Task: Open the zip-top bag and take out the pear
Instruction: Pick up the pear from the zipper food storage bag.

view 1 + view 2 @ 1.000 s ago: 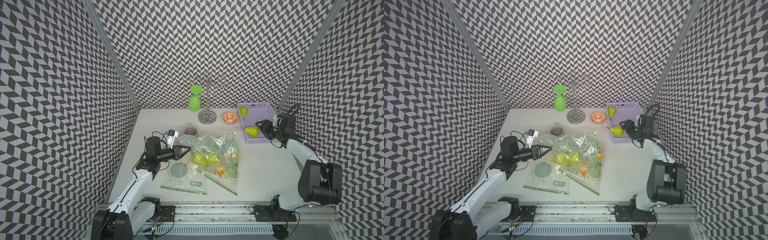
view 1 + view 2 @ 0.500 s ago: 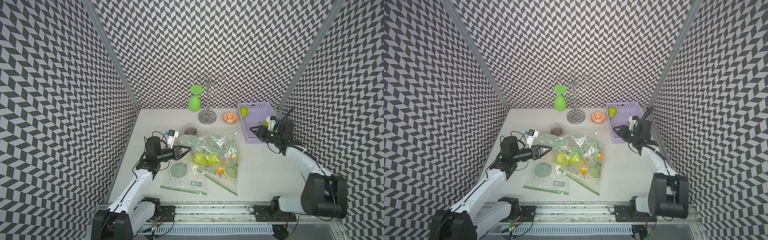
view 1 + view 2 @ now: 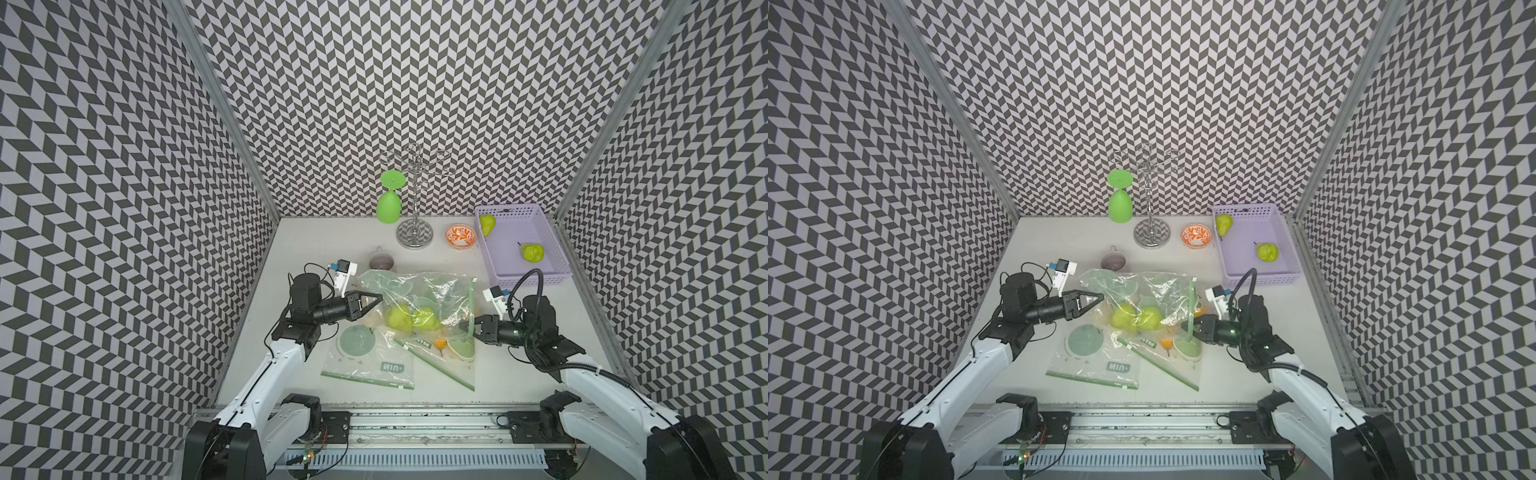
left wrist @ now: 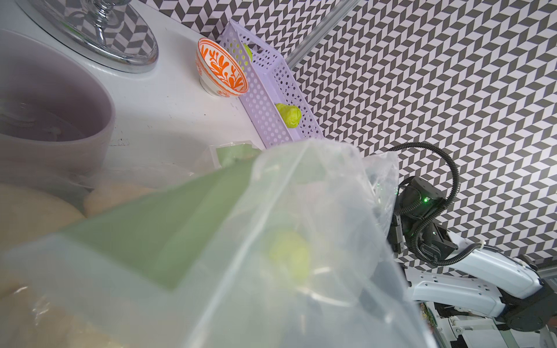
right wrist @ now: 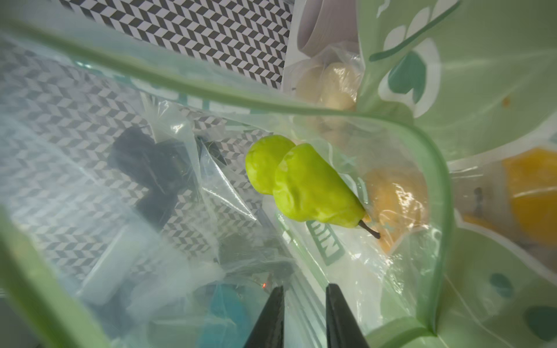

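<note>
crinkly clear bag, waxy knobbly pear inside — left gripper pinches its film, right gripper slightly parted at the green zip mouth.

White tabletop carrying, along its rear edge, a chrome stand, an orange-patterned bowl and a lilac basket, a mauve mug ahead of the stand, and centrally a crumpled zip-top bag overlapping other flat bags.

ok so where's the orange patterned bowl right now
In both top views the orange patterned bowl sits at the back, right of centre, between the metal stand's round base and the purple basket, close beside the basket's wall.
</note>
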Action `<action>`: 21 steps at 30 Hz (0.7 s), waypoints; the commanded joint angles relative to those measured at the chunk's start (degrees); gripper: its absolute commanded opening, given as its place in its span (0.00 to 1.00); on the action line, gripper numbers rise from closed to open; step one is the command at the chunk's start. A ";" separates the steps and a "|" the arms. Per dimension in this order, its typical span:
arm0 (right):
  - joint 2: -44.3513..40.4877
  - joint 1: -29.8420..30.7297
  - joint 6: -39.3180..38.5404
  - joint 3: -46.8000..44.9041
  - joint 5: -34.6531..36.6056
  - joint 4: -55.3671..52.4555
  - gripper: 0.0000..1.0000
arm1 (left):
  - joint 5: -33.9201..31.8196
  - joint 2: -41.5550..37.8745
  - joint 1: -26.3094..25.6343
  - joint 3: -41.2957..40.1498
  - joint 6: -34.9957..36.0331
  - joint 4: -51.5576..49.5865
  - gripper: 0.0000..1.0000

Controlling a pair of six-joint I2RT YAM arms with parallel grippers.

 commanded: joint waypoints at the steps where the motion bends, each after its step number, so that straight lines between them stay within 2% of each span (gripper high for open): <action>1: 0.10 4.22 4.10 -0.48 0.38 11.02 0.29 | 0.27 -1.53 -0.38 -0.56 -0.04 0.99 0.00; 6: 4.41 7.96 2.16 1.11 3.08 10.83 0.48 | -0.19 -2.16 -1.17 -1.04 -0.49 0.95 0.00; 10: 9.70 9.18 -0.12 3.25 3.16 11.14 0.53 | -0.35 -2.56 -1.58 -1.86 -0.81 1.20 0.00; 21: 17.25 12.01 -9.93 8.40 6.84 2.79 0.85 | -0.53 -3.11 -1.88 -3.01 -1.30 1.78 0.00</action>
